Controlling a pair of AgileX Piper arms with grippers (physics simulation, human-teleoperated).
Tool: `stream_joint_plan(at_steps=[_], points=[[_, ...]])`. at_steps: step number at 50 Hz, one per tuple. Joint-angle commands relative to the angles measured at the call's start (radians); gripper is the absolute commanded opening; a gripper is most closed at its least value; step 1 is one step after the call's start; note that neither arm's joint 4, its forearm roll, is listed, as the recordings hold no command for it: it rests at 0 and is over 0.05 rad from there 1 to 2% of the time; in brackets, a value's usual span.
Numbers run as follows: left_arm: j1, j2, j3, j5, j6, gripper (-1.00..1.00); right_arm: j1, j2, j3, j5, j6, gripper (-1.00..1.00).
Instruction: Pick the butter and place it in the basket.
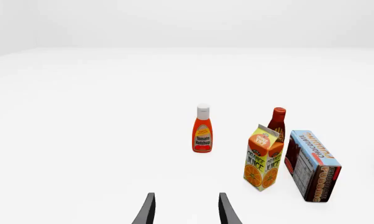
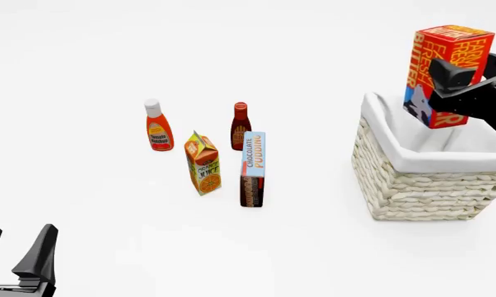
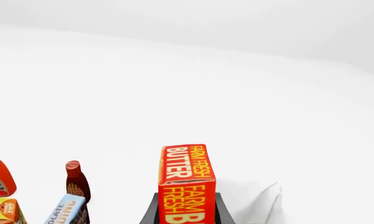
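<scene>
Red-and-orange butter (image 2: 440,71) held upright in the air over the basket (image 2: 421,176).
The right claw (image 2: 456,77) reaches in from the right, clamped on the butter's sides, the carton's lower end above the far right part of the white-lined wicker basket, whose inside is mostly hidden. The left claw (image 2: 17,250) sits low at the near left, fingers apart, holding nothing. On the white counter (image 2: 83,74) stand a ketchup bottle (image 2: 157,127), orange juice carton (image 2: 203,164) and pudding box (image 2: 252,168).
</scene>
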Motion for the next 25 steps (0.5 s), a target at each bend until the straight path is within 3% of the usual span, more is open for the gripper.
stream_joint_plan(at_steps=[1,25], points=[[0.0,0.0,0.0,0.0,0.0,1.0,-0.008,0.008,0.0,-0.041,0.029,-1.0],[0.0,0.0,0.0,0.0,0.0,1.0,-0.026,0.018,0.033,-0.089,0.044,-1.0]])
